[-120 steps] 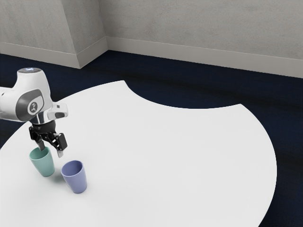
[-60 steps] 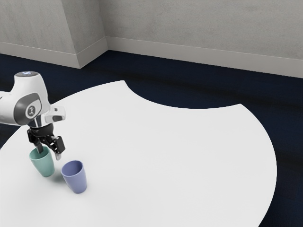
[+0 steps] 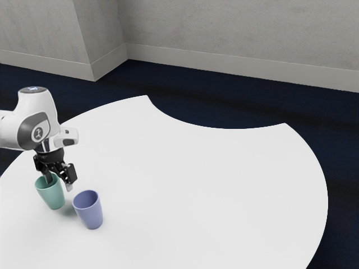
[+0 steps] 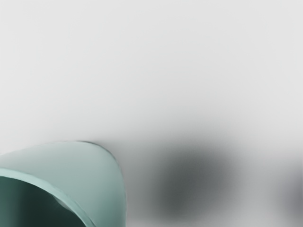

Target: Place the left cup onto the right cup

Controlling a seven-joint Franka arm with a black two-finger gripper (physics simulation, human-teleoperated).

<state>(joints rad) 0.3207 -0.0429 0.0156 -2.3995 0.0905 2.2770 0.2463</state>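
Note:
Near the table's front left in the exterior view stands a green cup (image 3: 51, 194), upright. A blue cup (image 3: 88, 209) stands just to its right, apart from it. My gripper (image 3: 58, 179) hangs over the green cup's right rim, open: one finger dips inside the cup and the other is outside its wall, toward the blue cup. In the wrist view the green cup (image 4: 61, 182) looms close under my hand, its rim and dark inside showing.
The white round table (image 3: 213, 185) stretches wide to the exterior view's right of the cups. Its curved edge runs close to the left of the green cup. Dark carpet and grey walls lie beyond.
My hand has sunk a little and shifted slightly to the exterior view's left, bringing the fingers down around the green cup's rim. Both cups stand where they were.

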